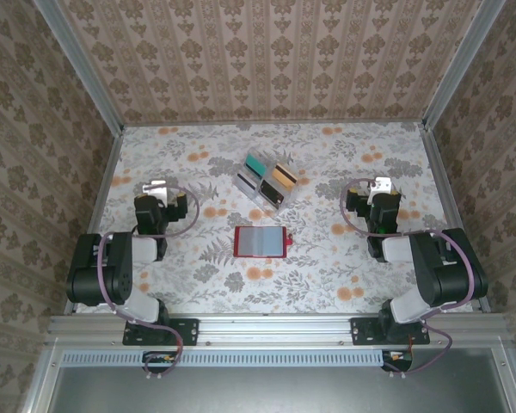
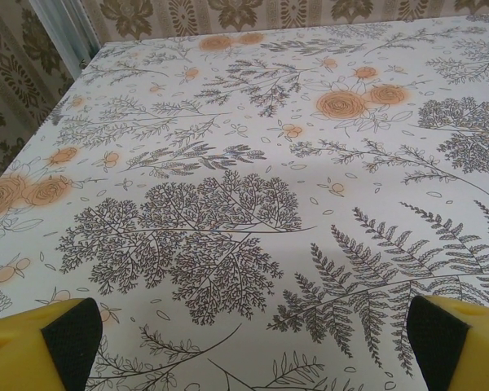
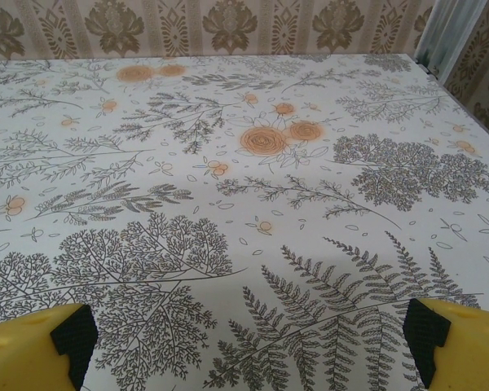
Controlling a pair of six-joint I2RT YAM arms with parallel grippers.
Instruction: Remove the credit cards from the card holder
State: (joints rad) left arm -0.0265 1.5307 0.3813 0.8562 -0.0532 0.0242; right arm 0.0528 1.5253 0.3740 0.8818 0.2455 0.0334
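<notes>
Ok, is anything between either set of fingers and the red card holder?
Nothing visible. The card holder lies flat mid-table, with bare table between it and both the left fingers and the right fingers, which are open. The rack stands beyond it, off both paths.

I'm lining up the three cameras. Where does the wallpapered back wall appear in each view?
Top external: the back wall spans the upper part, beyond the floral tablecloth.
Left wrist: a thin strip along the top, right of the back-left post.
Right wrist: a band along the top, left of the back-right post.
Shared landmark: the tablecloth's far edge at the wall's foot.
</notes>
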